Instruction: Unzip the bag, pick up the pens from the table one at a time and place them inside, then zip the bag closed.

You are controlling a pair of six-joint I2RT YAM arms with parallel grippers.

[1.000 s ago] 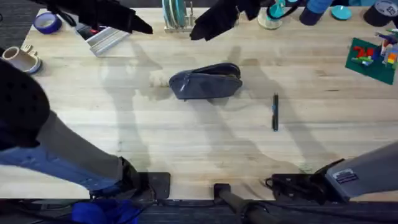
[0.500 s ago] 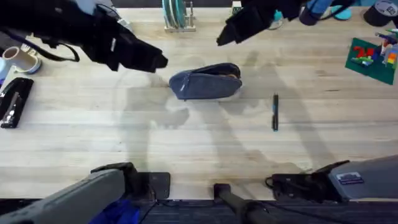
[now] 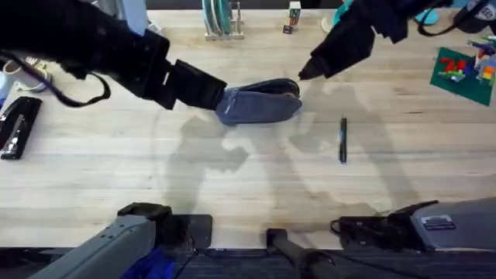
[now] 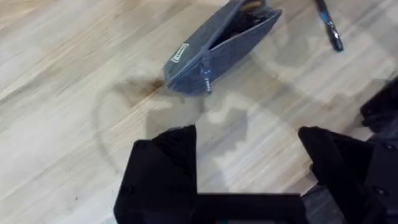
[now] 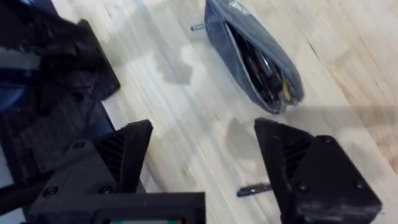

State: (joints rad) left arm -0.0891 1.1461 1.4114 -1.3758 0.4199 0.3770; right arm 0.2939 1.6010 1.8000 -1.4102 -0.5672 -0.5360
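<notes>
Overhead: the oblong blue-grey fabric pouch [image 3: 258, 101] lies on the light-wood butcher-block worktop [image 3: 232, 178], between the two claws. The left claw [image 3: 211, 91] hangs right at the pouch's end; the right claw [image 3: 308, 71] hangs just off its other end. A thin dark stick pen [image 3: 342, 139] lies alone on the wood, near the right claw and apart from the pouch.

Left wrist: the left claw [image 4: 249, 155] is spread wide and empty. Ahead of it the pouch [image 4: 217, 50] gapes along its top, a small metal pull [image 4: 204, 79] dangling at the nearer end; the pen [image 4: 328, 25] lies beyond.

Right wrist: the right claw [image 5: 205, 155] is spread wide, empty. The pouch [image 5: 255, 56] ahead shows dark contents through its open zipper.
</notes>
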